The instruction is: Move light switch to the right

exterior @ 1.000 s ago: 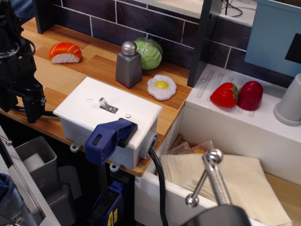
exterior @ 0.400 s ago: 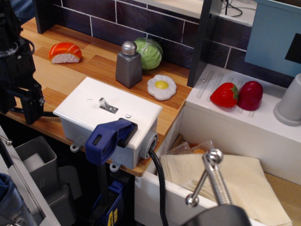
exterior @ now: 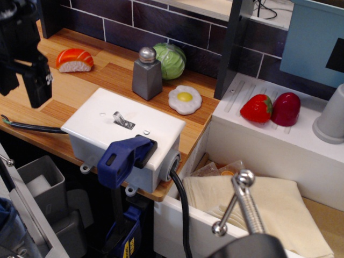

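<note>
Looming blurred at the bottom edge, a metal rod with ball ends (exterior: 236, 207) rises in front of a folded cloth (exterior: 258, 207) that lies in the sink basin at lower right. Left of it, a blue clamp (exterior: 124, 156) grips the near edge of a white box (exterior: 107, 134), pinning it to the wooden counter (exterior: 75, 88), and a black cable (exterior: 180, 215) runs down from the box's right end. On top of the box sits the switch (exterior: 119, 119), a small silver lever on a little metal plate; the lever tips up and toward the left. A thin dark wire (exterior: 32, 127) trails along the counter from the left edge toward the box. Above that wire, at the far left, the black gripper (exterior: 21, 80) hangs over the counter, well apart from the switch and touching nothing; one finger (exterior: 36, 80) shows clearly, the other is cut by the frame edge, and the jaws look parted with nothing between them. Behind the box stands a grey shaker (exterior: 146, 75) with a round silver top, and just right of it lies a fried egg (exterior: 185, 99). Farther back are a green cabbage (exterior: 170, 60) behind the shaker and a piece of salmon sushi (exterior: 74, 59) to the left, near the dark tiled wall. On the white drainboard at right rest a strawberry (exterior: 256, 108) and a dark red fruit (exterior: 286, 109), touching each other, with a grey cup (exterior: 332, 118) at the right edge.
</note>
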`<state>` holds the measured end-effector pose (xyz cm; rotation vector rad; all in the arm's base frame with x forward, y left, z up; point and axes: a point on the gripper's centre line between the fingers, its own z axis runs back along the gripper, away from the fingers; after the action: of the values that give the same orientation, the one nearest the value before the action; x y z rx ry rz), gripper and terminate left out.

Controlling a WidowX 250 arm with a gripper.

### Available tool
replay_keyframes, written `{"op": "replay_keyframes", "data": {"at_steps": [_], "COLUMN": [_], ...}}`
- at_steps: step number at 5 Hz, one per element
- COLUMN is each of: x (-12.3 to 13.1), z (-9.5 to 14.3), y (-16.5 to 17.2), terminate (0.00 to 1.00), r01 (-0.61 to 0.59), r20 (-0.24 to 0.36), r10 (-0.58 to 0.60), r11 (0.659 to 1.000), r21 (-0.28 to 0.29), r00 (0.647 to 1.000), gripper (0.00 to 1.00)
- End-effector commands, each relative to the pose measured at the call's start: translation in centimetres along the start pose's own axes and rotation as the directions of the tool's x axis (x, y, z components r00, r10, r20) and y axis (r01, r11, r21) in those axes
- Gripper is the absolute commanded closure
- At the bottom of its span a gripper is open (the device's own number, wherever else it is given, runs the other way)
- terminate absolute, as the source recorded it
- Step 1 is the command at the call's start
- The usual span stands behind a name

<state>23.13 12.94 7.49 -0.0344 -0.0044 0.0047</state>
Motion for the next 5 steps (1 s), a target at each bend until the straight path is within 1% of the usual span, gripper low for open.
{"op": "replay_keyframes", "data": {"at_steps": [1, 3, 4, 5], "x": [1.5, 2.8, 2.7, 1.5], "z": [2.1, 2.6, 1.6, -0.5], "y": [-4.1, -9.0, -10.3, -11.3], "terminate": [0.00, 0.00, 0.00, 0.00], "r01": [-0.008, -0.026, -0.023, -0.005], "r20": [0.081, 0.093, 0.082, 0.086], "r10": [0.012, 0.041, 0.036, 0.015], "r11": [0.999, 0.988, 0.989, 0.994], "r21": [-0.047, -0.155, -0.148, -0.110], "r00": [0.997, 0.995, 0.996, 0.996], "gripper": [0.00, 0.00, 0.00, 0.00]}}
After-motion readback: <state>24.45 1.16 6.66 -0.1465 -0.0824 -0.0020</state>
